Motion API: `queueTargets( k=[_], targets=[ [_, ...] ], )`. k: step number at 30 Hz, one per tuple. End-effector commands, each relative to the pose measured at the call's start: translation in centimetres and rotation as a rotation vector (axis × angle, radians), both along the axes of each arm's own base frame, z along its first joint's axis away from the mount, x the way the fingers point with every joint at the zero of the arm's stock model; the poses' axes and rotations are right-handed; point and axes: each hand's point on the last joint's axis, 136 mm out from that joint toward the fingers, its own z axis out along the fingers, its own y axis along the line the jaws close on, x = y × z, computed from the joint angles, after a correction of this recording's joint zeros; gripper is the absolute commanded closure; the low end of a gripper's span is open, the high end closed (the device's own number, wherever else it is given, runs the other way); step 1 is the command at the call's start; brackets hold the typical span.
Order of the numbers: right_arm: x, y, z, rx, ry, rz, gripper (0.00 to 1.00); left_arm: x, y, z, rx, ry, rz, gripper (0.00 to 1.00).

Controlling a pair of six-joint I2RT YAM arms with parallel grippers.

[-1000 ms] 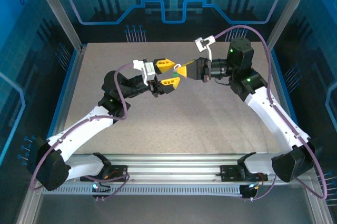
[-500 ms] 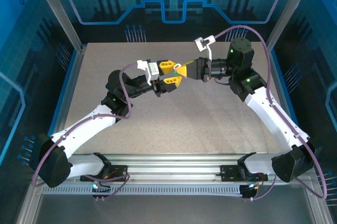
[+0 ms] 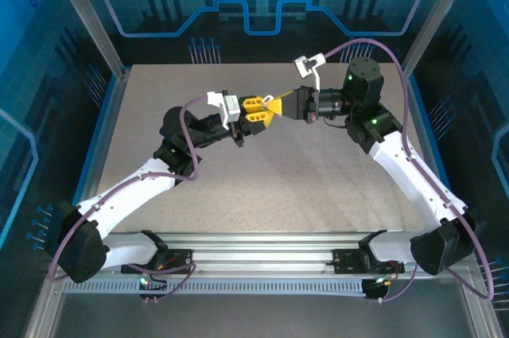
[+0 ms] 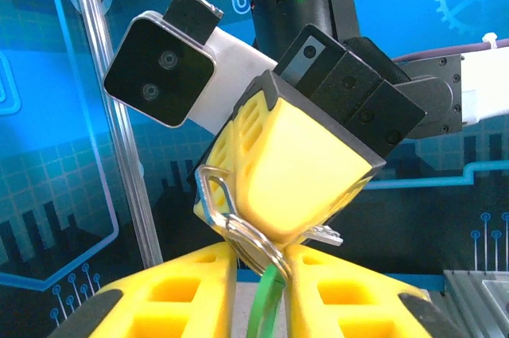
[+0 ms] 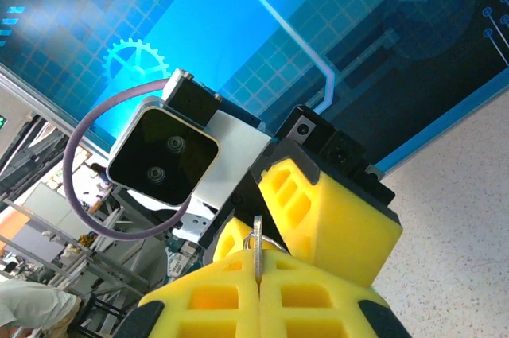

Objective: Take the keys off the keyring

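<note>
While the right claw (image 3: 272,106) pinches the keyring (image 5: 256,244), the left claw (image 3: 258,110) straddles the green piece.

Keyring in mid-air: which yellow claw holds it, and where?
The right gripper pinches the keyring by its metal, between its fingertips. The left gripper straddles the green piece below; whether it grips cannot be told.

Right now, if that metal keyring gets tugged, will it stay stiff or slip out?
The keyring is thin looped wire, so it probably stays stiff with slight spring. Its shiny metal might slide in the right pincer, shut on it. The green strand by it looks floppy and would likely trail.
</note>
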Motion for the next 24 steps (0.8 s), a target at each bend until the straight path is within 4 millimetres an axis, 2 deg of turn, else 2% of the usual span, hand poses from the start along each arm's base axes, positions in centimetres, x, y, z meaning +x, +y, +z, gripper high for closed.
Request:
queueTargets(
  k=[1,10,14,16,18,22,24],
  targets=[
    [-0.9,-0.2,0.4,0.007,-0.010,0.025,1.00,-0.2,0.4,2.8,-0.048,-0.073,0.017,0.83],
    [-0.9,-0.4,0.3,-0.002,-0.021,0.015,1.00,0.2,1.3,2.8,-0.051,-0.049,0.064,1.00],
    [-1.0,-0.6,0.3,-0.016,-0.039,0.006,1.00,0.3,1.7,2.8,-0.038,-0.031,0.084,0.98],
    [-1.0,-0.5,0.3,-0.016,-0.039,0.007,1.00,0.4,1.8,2.8,-0.042,-0.025,0.091,0.87],
    [-1.1,-0.4,0.3,-0.014,-0.039,0.010,1.00,0.4,1.7,2.7,-0.041,-0.022,0.084,0.90],
    [-1.2,-0.4,0.5,-0.010,-0.040,0.018,1.00,0.6,1.5,2.6,-0.043,-0.009,0.076,0.88],
    [-1.3,-0.4,0.5,-0.009,-0.042,0.021,1.00,0.6,1.4,2.7,-0.047,-0.011,0.071,0.91]
  ],
)
